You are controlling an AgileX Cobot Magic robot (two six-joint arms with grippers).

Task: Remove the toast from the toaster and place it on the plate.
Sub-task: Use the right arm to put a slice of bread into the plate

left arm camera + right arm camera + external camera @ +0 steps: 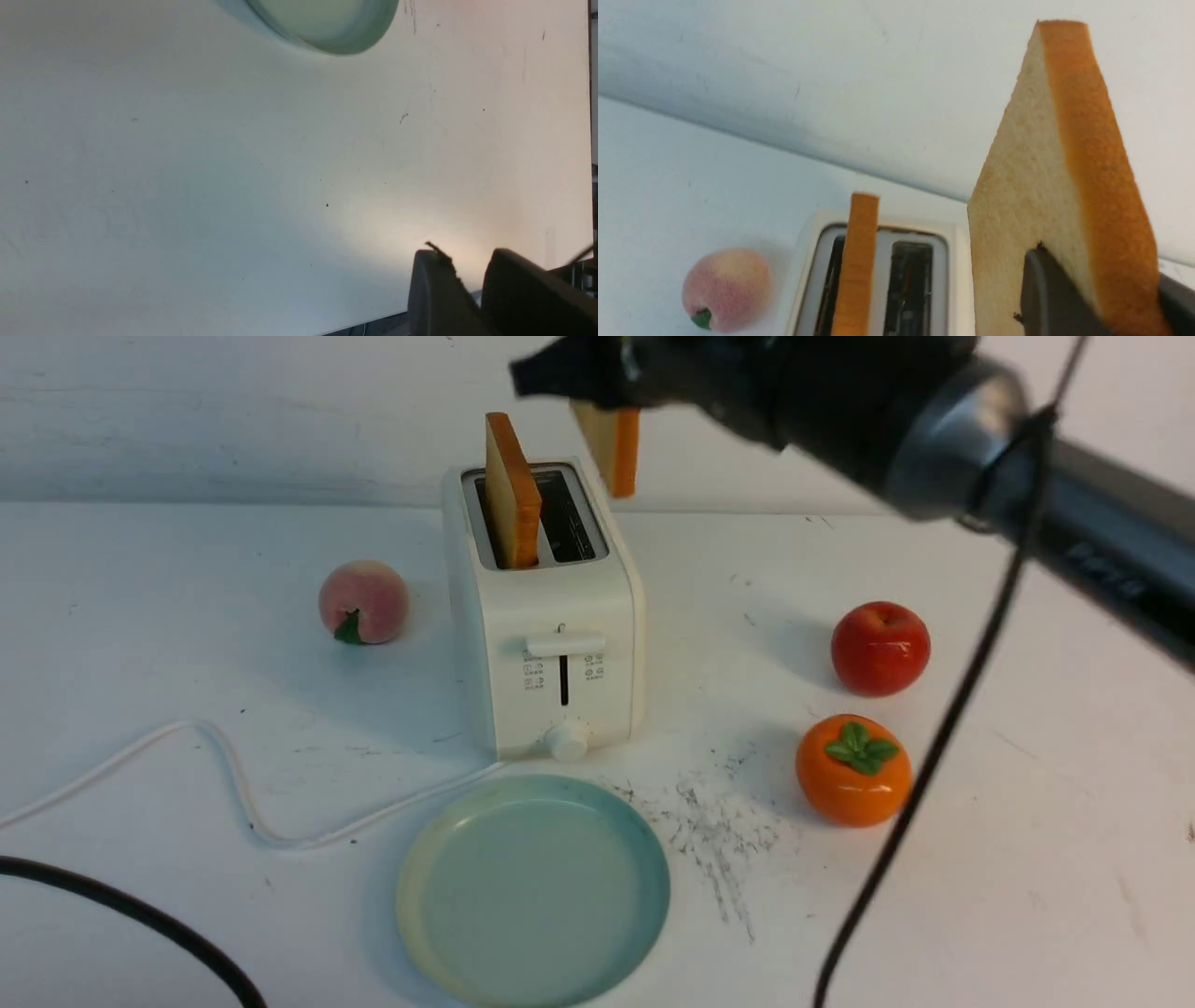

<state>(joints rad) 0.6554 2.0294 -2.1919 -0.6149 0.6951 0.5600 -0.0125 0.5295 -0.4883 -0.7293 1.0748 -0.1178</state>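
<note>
White table: right gripper (1108,298) pinches toast (1041,177), toaster (546,616) below it, clear for plate (532,887) transfer; left gripper (467,266) apparently narrow, empty

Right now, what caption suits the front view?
Right gripper holds one orange-crusted toast slice clear of the cream boxy toaster; a second slice stands slotted.

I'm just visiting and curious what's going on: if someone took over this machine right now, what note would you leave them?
Right gripper: shut on the lifted toast slice, held in the air clear of the toaster.
Left gripper: fingers slightly apart, empty.
Second toast slice: upright in the toaster's left slot.
Plate: empty, in front of the toaster.
Done: one slice is out.
Left: set it on the plate, then fetch the other.
</note>
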